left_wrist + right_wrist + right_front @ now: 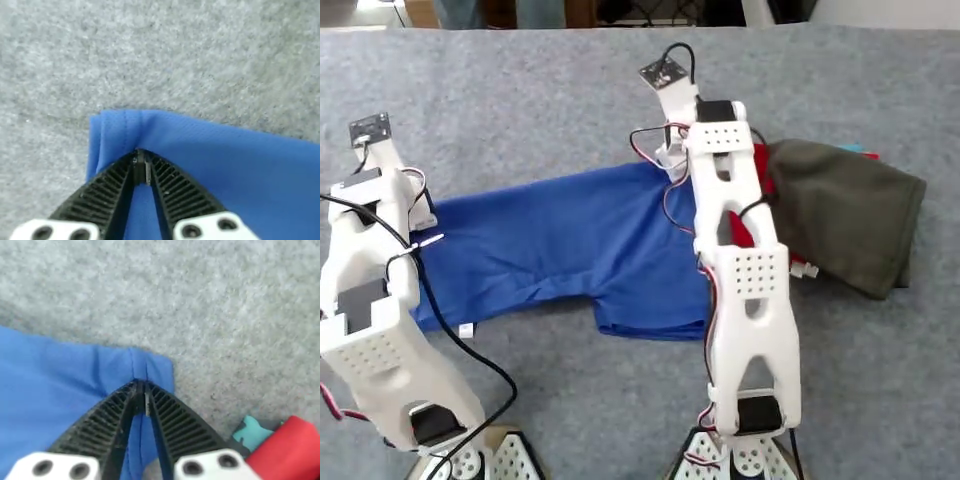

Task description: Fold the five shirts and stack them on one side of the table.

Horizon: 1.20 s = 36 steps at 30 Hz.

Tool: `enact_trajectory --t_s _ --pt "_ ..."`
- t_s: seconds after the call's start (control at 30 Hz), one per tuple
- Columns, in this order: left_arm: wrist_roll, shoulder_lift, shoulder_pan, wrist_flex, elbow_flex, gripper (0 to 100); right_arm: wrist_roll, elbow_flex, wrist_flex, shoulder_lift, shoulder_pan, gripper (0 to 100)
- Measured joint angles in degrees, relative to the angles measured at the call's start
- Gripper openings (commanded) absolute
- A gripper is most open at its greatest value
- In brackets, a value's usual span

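On the grey desk (520, 90) a blue shirt (570, 240) lies spread out, a folded olive shirt (845, 215) just beside its right end. The left tool (141, 167) is clamped on the blue shirt's left corner, the right tool (141, 395) on its right corner.

Looks like a robotics lab / test bench. Evidence: 2 white plastic arms bolted at the frame's bottom edge, left arm (365, 310) at lower left & right arm (745, 290) at lower centre, w/ exposed wires (455, 335). Grey felt table cover (520, 90) spans the frame. Wooden furniture (420, 12) at top-left edge.
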Motion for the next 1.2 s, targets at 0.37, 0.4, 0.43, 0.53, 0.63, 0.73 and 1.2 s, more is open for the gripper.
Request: enact_trajectory --t_s 0.37,0.4,0.43,0.53,0.63,0.73,1.2 --pt "-0.97 -3.69 -0.44 4.22 -2.29 3 1.32 -32.53 20.13 3.78 0.35 1.4" --pt "-0.97 -5.19 -0.44 4.75 -2.29 3 1.32 -33.93 20.75 3.78 0.35 1.4" --pt "-0.97 -6.77 -0.44 5.45 -2.29 3 1.32 -34.64 20.84 4.13 0.26 1.4" --pt "-0.97 -11.34 -0.44 6.15 -2.11 3 1.32 -34.46 20.4 6.68 -0.62 1.4" --pt "-0.97 -14.51 -0.62 6.15 0.97 3 1.32 -33.41 19.08 10.2 -1.05 1.4" --pt "-0.97 -15.91 -0.88 6.15 5.36 3 1.32 -33.41 18.9 12.4 -0.97 1.4" --pt "-2.73 -38.24 -8.35 -3.34 30.15 3 1.32 -34.29 22.68 -1.05 0.0 1.4"
